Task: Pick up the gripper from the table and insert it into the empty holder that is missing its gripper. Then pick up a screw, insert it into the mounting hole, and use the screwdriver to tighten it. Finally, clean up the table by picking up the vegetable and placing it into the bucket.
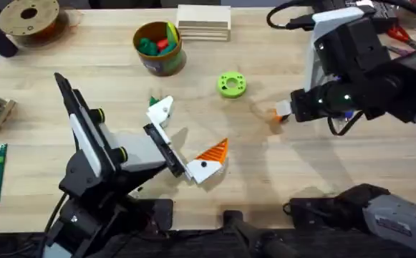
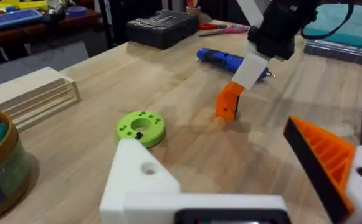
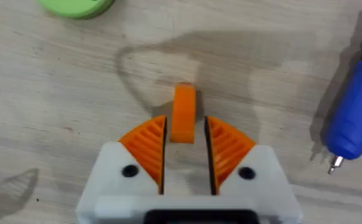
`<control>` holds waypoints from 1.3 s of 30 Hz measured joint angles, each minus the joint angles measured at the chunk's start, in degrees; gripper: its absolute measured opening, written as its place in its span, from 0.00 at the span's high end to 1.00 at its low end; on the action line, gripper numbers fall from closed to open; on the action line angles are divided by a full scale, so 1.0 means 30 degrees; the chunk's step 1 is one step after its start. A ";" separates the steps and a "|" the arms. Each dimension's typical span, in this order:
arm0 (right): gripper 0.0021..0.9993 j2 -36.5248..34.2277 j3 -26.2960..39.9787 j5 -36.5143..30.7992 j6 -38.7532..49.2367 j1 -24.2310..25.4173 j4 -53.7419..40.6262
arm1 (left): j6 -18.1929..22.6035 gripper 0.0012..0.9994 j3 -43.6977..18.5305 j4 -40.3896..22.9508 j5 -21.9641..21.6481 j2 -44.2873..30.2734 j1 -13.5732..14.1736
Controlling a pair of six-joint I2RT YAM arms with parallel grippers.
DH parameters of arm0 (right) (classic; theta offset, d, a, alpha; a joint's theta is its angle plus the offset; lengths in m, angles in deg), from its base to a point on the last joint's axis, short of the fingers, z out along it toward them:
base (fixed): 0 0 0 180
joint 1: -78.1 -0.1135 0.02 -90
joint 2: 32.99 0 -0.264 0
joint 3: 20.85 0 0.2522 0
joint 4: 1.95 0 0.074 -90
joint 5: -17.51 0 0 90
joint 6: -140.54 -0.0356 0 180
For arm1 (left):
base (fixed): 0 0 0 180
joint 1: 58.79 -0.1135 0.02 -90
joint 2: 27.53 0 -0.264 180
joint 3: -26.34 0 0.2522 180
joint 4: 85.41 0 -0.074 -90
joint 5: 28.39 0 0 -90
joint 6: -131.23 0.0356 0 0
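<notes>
- Two arms work over the table [image 1: 215, 204], a light butcher-block top.
- Right gripper [image 3: 184, 134] sits toward the right edge of the table with its orange ribbed pads [image 3: 148, 146] on either side of the gripper [image 3: 183, 115], the small loose orange wedge. The wedge stands upright between the pads, with a narrow gap visible on each side, so whether the pads actually press it cannot be told.
- From the left wrist view the same orange wedge [image 2: 228, 101] hangs low under the right arm's white finger mounts, just at the wood; contact with the surface cannot be judged.
- Left gripper [image 1: 186, 140] lies near the middle of the table, its fingers spread wide apart and holding nothing.
- One left finger is the holder [image 2: 144, 180], a bare white angular mount with a hole in its face; the other carries an orange tip [image 2: 321, 155].
- Screwdriver [image 2: 230, 62], bright blue, lies on its side near the right edge, just beyond the right gripper, its thin bit [image 3: 335, 163] seen beside the gripper.
- Bucket [image 1: 159, 49] stands near the far edge, left of centre, holding green, red and yellow toy pieces.
- Vegetable [image 1: 153, 101], a small dark-green piece, rests on the wood just beside the bare holder.
- Lime-green ring [image 1: 231, 84] lies flat between the bucket and the right gripper.
- Stacked pale wooden block [image 1: 204, 23] sits at the far edge beside the bucket.
</notes>
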 joint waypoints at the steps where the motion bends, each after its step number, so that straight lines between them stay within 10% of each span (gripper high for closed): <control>1: 0.65 0.0000 0.0000 -0.0006 -0.0064 0.0000 -0.0006 | 0.0000 0.01 0.0000 0.0000 -0.0001 0.0001 0.0000; 8: 0.72 0.0000 0.0004 -0.0002 -0.0563 0.0000 -0.0005 | 0.0000 0.01 0.0000 0.0000 0.0001 -0.0004 0.0000; 13: 0.98 -0.0051 0.0056 -0.0050 -0.0775 0.0000 0.0087 | 0.0000 0.01 0.0000 0.0000 -0.0001 -0.0006 0.0000; 25: 0.98 0.2460 0.1529 0.0696 -0.0794 0.0000 -0.1529 | 0.0000 0.01 0.0000 0.0000 0.0002 0.0001 0.0000; 32: 0.98 0.5348 0.1721 0.5975 -0.0931 0.0000 0.0258 | 0.0000 0.01 0.0000 0.0000 0.0006 -0.0005 0.0000; 39: 0.98 0.3804 -0.0943 1.4191 -0.3247 0.0000 0.8478 | 0.0000 0.01 0.0000 0.0000 -0.0001 -0.0006 0.0000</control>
